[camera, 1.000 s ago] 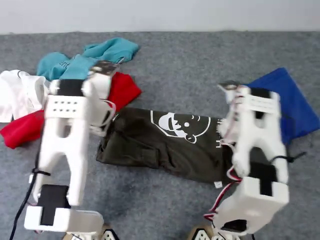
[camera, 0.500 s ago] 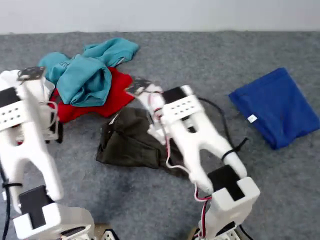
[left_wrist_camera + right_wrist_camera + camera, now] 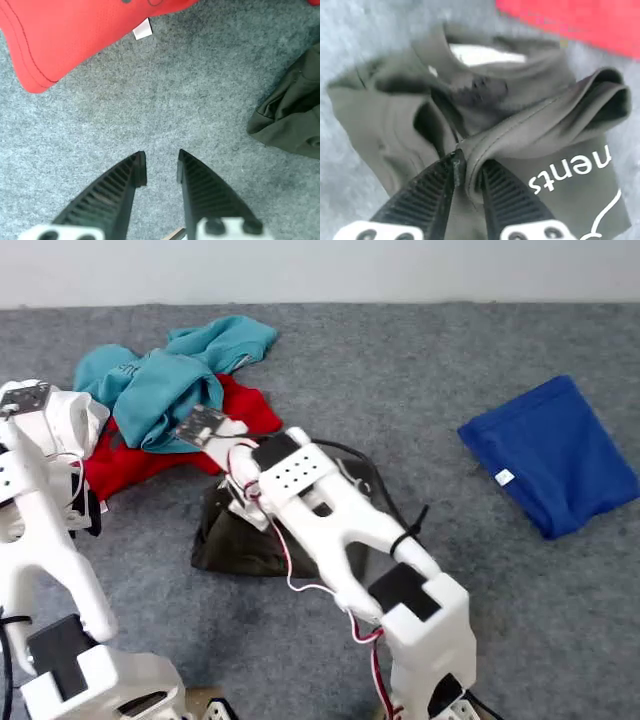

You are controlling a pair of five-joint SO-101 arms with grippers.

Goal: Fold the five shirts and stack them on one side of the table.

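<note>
On the grey worktop (image 3: 400, 370), a big shift within the last second. Had the olive shirt (image 3: 225, 540) stretched long across the middle, with an arm at each end. Now find it doubled over into a short dark heap left of centre, under the right arm (image 3: 330, 530), swung right across with one end in tow. Looks like the first crosswise fold, nearly made, though rumpled and in need of squaring before any stacking. Off at the left edge, the left arm (image 3: 40, 540), pulled back and clear of the cloth.

Far over on the right side, well apart, the blue shirt (image 3: 550, 455), already folded flat and probably the base of the stack. At back left, a loose pile not yet folded: the red shirt (image 3: 130, 465) underneath, the teal shirt (image 3: 170, 380) draped on top, the white shirt (image 3: 85, 425) beside them at the edge.

As for the right pincer (image 3: 469, 167): closed narrow on a raised ridge of the olive shirt, with a thick rolled hem just past the tips and the rest of the cloth beneath and around.

As for the left pincer (image 3: 161, 167): slightly parted, holding nothing, hanging over bare worktop between the red shirt's edge and a corner of the olive shirt, touching neither.
</note>
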